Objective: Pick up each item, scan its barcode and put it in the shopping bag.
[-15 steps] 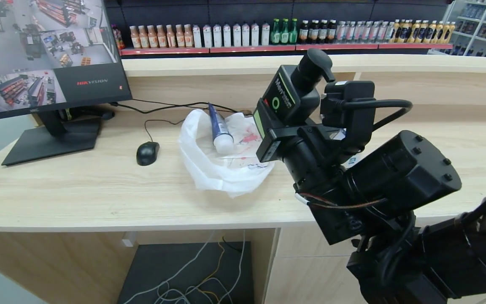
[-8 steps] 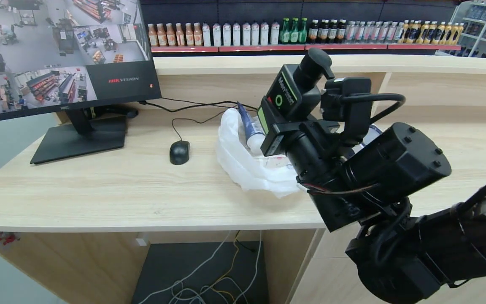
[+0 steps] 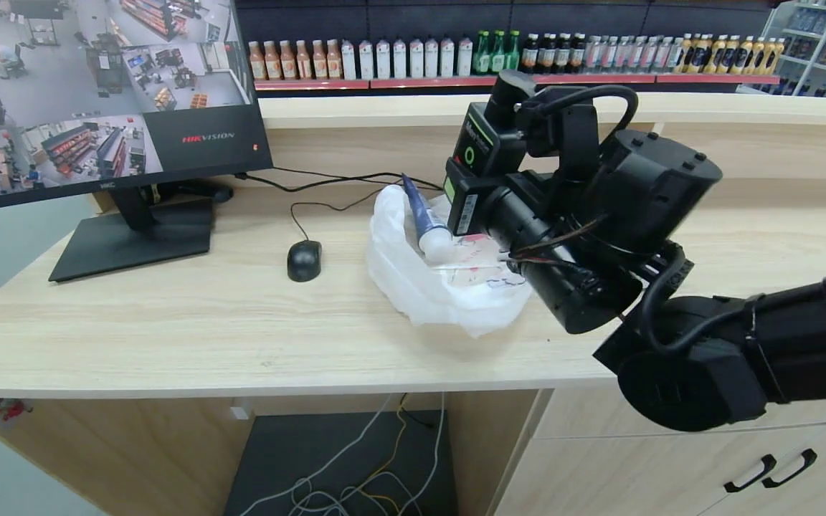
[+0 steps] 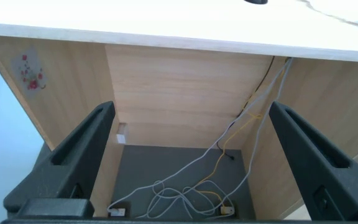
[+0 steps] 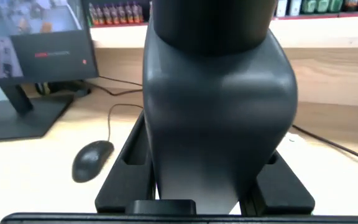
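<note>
R gripper (image 3: pixel 481 204) clamps tilted pump bottle (image 3: pixel 481 143), prob. above shopping bag (image 3: pixel 427 294) near desk (image 3: pixel 169 322) back edge for drop-in; L gripper (image 4: pixel 191 149) fingers spread, idle below front edge

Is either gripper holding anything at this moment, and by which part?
The right gripper is shut on the dark pump bottle, clamped across the lower part of its body. The left gripper is open and empty.

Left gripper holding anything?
No, the left gripper stands open with nothing between its jaws.
</note>
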